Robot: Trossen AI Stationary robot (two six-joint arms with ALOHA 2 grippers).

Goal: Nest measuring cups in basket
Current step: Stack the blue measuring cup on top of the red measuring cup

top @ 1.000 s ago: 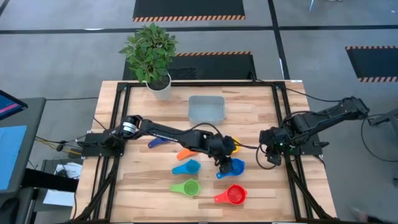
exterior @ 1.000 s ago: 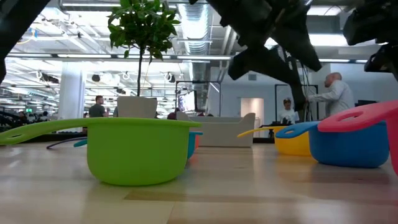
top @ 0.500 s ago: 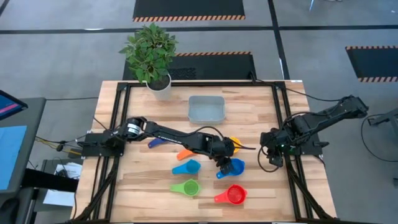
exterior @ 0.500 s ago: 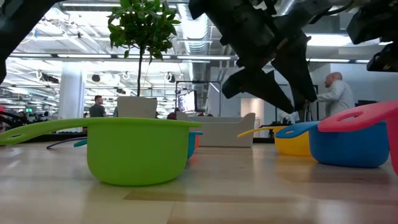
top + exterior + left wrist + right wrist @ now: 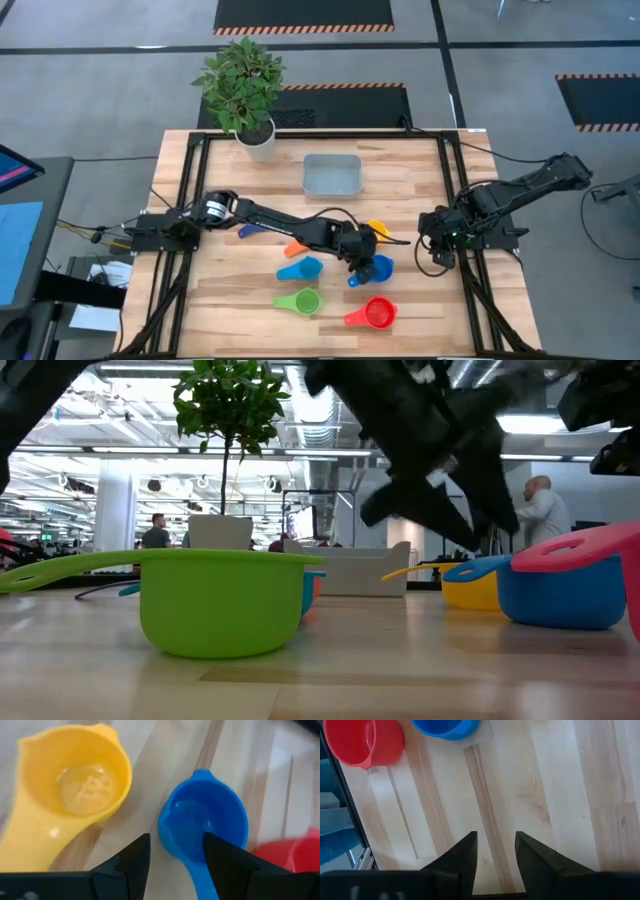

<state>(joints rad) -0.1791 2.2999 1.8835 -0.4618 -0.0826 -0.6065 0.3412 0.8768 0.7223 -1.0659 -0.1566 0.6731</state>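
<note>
Seven measuring cups lie on the table: dark blue, blue [image 5: 377,268], yellow [image 5: 375,231], orange [image 5: 298,246], light blue [image 5: 300,268], green [image 5: 300,300] and red [image 5: 375,314]. Of the dark blue cup [image 5: 248,231] only the handle shows beside the left arm. The basket [image 5: 332,175] stands toward the far edge with nothing in it. My left gripper [image 5: 175,840] is open and hovers just above the blue cup [image 5: 205,825], at the handle side of its rim, with the yellow cup [image 5: 75,790] beside it. My right gripper [image 5: 495,837] is open and waits over the table's right edge [image 5: 437,255].
A potted plant in a white pot [image 5: 250,135] stands at the table's far left corner. In the low view the green cup [image 5: 220,600] fills the foreground, and people stand in the room behind. Bare wood lies between the basket and the cups.
My left gripper has come down toward the blue cup, staying open. The cups have not moved.
</note>
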